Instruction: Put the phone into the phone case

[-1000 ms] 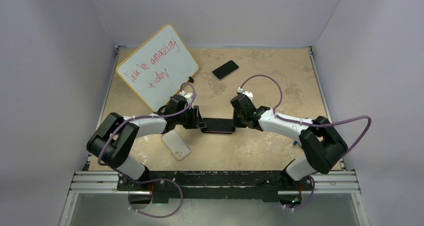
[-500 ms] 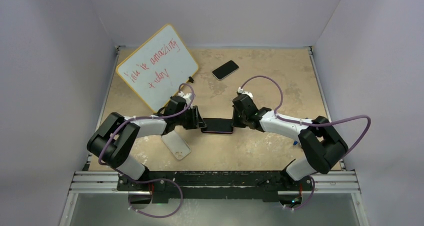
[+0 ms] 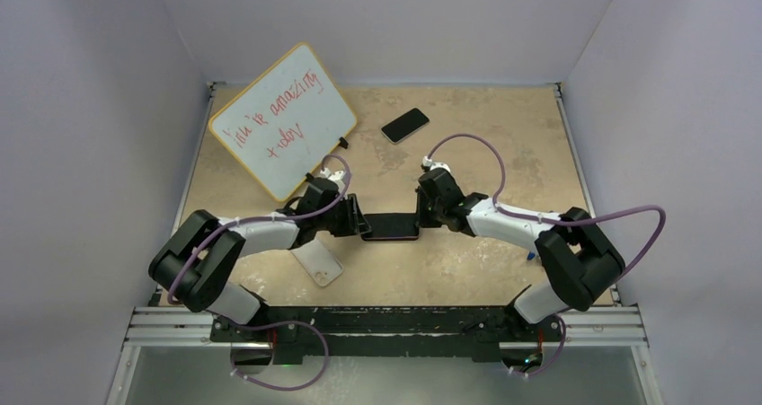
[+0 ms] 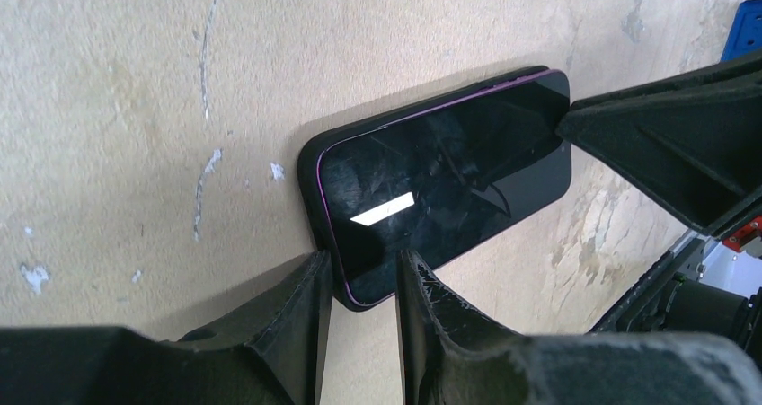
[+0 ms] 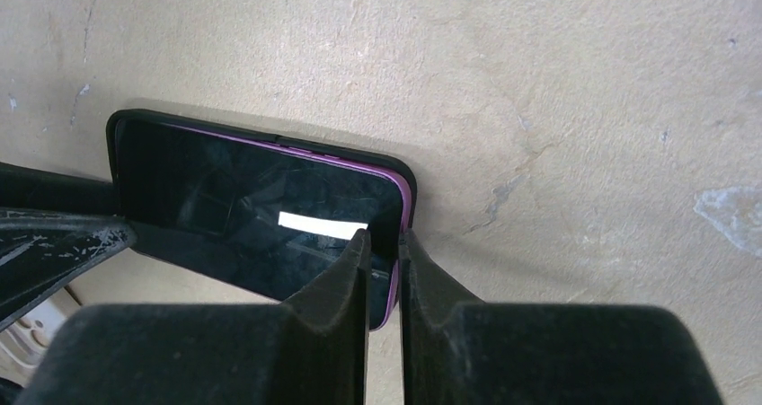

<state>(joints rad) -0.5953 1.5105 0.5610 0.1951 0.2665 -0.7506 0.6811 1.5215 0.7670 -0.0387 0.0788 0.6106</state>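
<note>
A black phone with a purple rim (image 3: pixel 391 225) is held level between my two grippers at mid-table. My right gripper (image 3: pixel 419 216) is shut on its right end; in the right wrist view the fingers (image 5: pixel 384 243) pinch the edge of the phone (image 5: pixel 252 207). My left gripper (image 3: pixel 359 218) is at the left end; in its wrist view the jaws (image 4: pixel 359 275) stand apart around the corner of the phone (image 4: pixel 440 180). The translucent whitish phone case (image 3: pixel 317 259) lies on the table below my left forearm.
A yellow-framed whiteboard (image 3: pixel 283 122) with red writing lies at the back left. A second dark phone (image 3: pixel 404 125) lies at the back centre. A small blue object (image 3: pixel 532 255) sits by the right arm's base.
My left arm has swung its elbow leftward and its gripper has stayed at the phone's left end. The phone and right gripper have stayed in about the same place.
</note>
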